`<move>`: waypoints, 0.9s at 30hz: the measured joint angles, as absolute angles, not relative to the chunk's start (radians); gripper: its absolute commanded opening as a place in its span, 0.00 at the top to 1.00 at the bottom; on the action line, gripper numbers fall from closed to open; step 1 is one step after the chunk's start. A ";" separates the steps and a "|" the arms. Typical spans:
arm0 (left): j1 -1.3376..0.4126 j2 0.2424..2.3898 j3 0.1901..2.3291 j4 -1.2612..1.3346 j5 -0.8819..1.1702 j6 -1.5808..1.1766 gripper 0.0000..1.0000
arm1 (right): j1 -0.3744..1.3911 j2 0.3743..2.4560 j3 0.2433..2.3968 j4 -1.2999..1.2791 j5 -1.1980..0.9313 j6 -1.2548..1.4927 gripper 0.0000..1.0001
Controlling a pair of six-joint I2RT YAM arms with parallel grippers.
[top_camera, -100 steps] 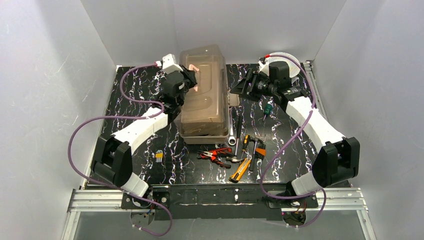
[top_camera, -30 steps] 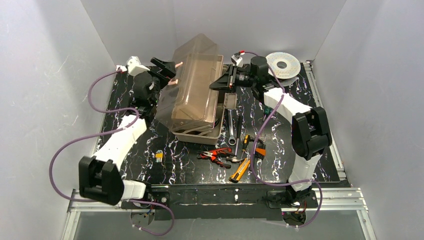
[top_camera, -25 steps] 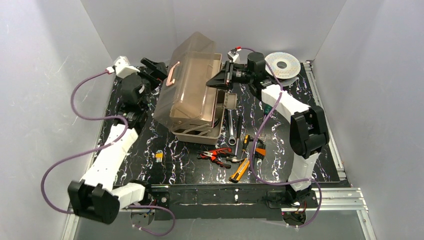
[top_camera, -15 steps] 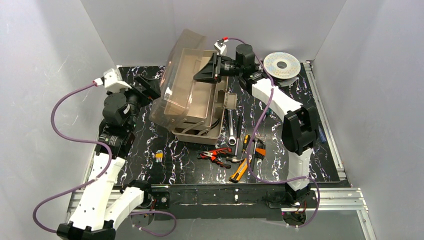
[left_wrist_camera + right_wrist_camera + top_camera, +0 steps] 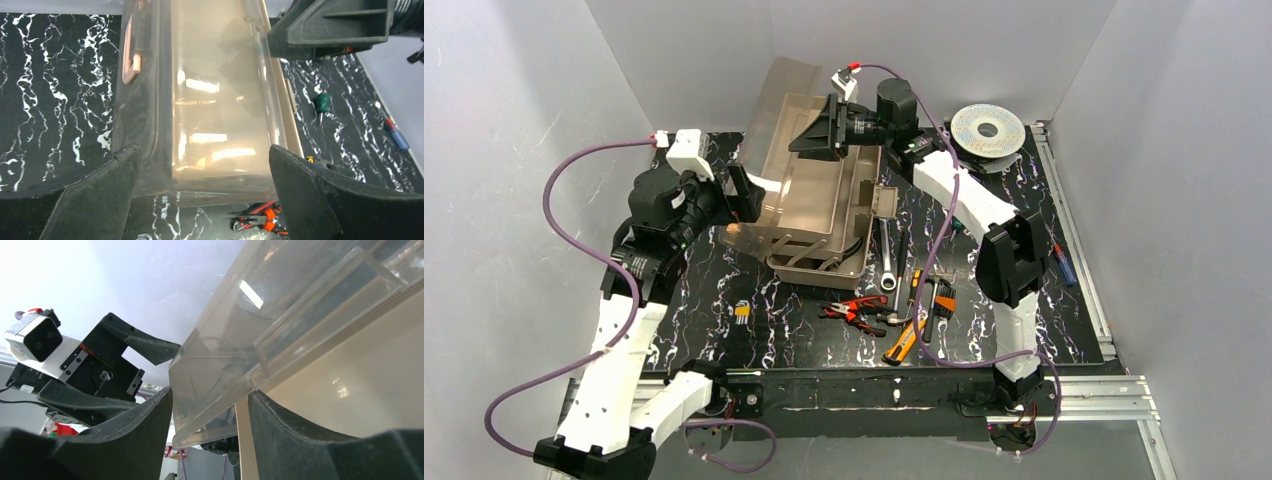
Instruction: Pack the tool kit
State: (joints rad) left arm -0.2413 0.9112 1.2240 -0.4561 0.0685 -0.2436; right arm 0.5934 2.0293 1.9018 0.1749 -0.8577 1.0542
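Note:
The beige toolbox (image 5: 824,215) stands at mid-table with its smoky lid (image 5: 776,100) swung up and leaning left. My left gripper (image 5: 746,192) is open against the lid's outer face, low on its left side. In the left wrist view the lid (image 5: 210,100) and its pale handle (image 5: 131,60) fill the space ahead of that gripper (image 5: 201,150). My right gripper (image 5: 809,135) hovers over the box, open, with the lid beyond its fingertips (image 5: 210,392). Red pliers (image 5: 854,308), a yellow knife (image 5: 906,340) and screwdrivers (image 5: 914,285) lie in front of the box.
A silver wire spool (image 5: 987,128) sits at the back right. A small fold-out tray (image 5: 879,200) hangs off the box's right side, with a long wrench (image 5: 887,255) below it. Hex keys (image 5: 742,312) lie front left; a blue-red tool (image 5: 1060,265) lies by the right edge.
The lid has swung further up and over to the left. My right gripper followed it leftward and its jaws spread off the rim. The left gripper rose and moved to the lid's lower left.

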 measured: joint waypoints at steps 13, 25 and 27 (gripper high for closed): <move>-0.305 1.044 1.429 -0.613 0.088 -0.084 0.04 | 0.642 2.119 2.027 0.149 -0.837 1.070 0.34; -0.491 1.177 1.515 -0.695 -0.101 0.113 0.09 | 0.658 2.164 2.090 0.128 -0.787 1.127 0.33; -0.505 1.191 1.520 -0.693 -0.131 0.135 0.14 | 0.658 2.164 2.095 0.125 -0.784 1.131 0.32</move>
